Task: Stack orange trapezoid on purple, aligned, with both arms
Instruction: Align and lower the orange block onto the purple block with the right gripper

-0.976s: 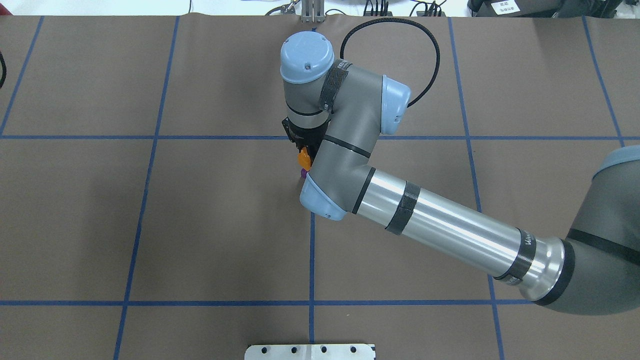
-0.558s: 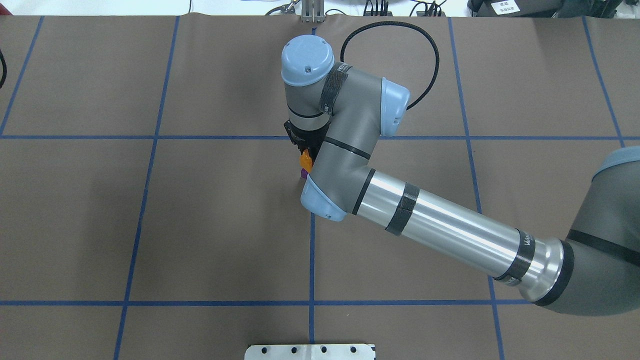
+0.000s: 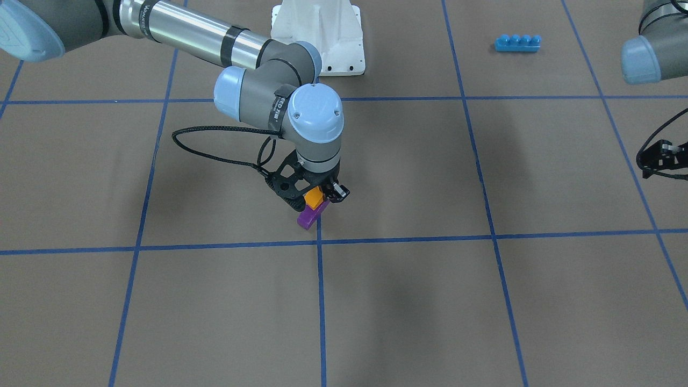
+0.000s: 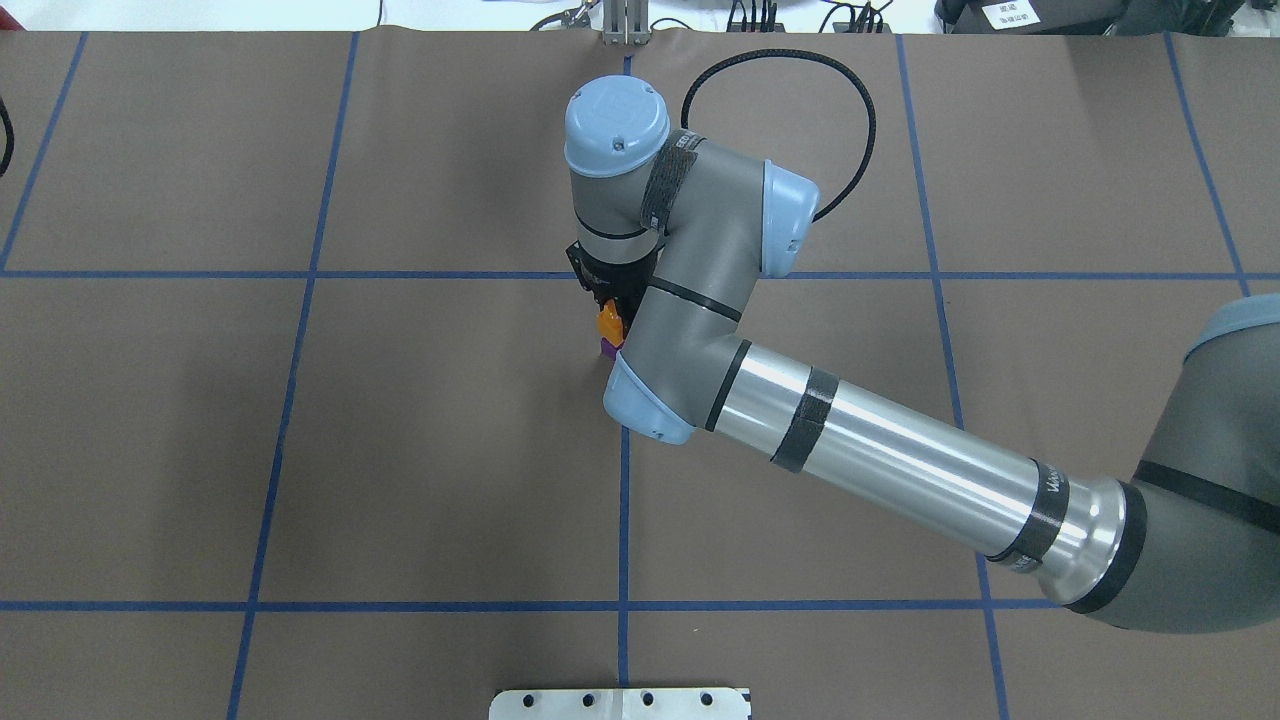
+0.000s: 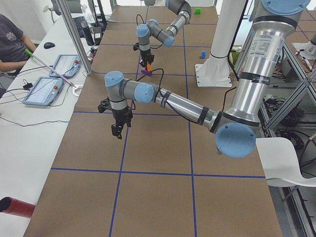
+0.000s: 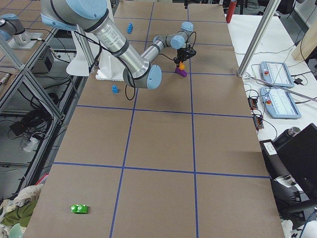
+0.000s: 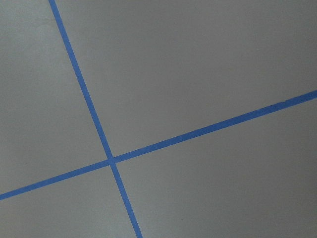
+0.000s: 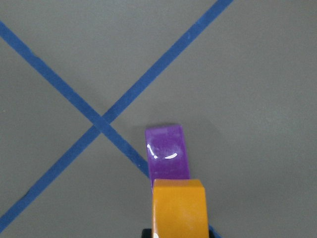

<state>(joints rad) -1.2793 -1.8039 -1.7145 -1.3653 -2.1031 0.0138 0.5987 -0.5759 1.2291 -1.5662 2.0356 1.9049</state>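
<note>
My right gripper (image 3: 321, 198) is shut on the orange trapezoid (image 3: 313, 199) and holds it just over the purple brick (image 3: 309, 217), which lies on the brown table by a blue tape crossing. In the right wrist view the orange trapezoid (image 8: 178, 206) covers the near end of the purple brick (image 8: 167, 156), whose stud shows. In the overhead view the orange trapezoid (image 4: 607, 322) and a sliver of the purple brick (image 4: 607, 347) peek out beside the right wrist. My left gripper (image 3: 662, 158) hangs empty over the table far off at the front view's right edge. It is open.
A long blue four-stud brick (image 3: 517, 42) lies near the white pedestal base (image 3: 317, 32). A small blue brick (image 6: 115, 89) and a green brick (image 6: 79, 208) lie far from the stack. A person and tablets (image 5: 47, 91) are at the table's far side.
My right wrist has shifted slightly with the orange trapezoid still in its grip over the purple brick. Nothing else has moved.
</note>
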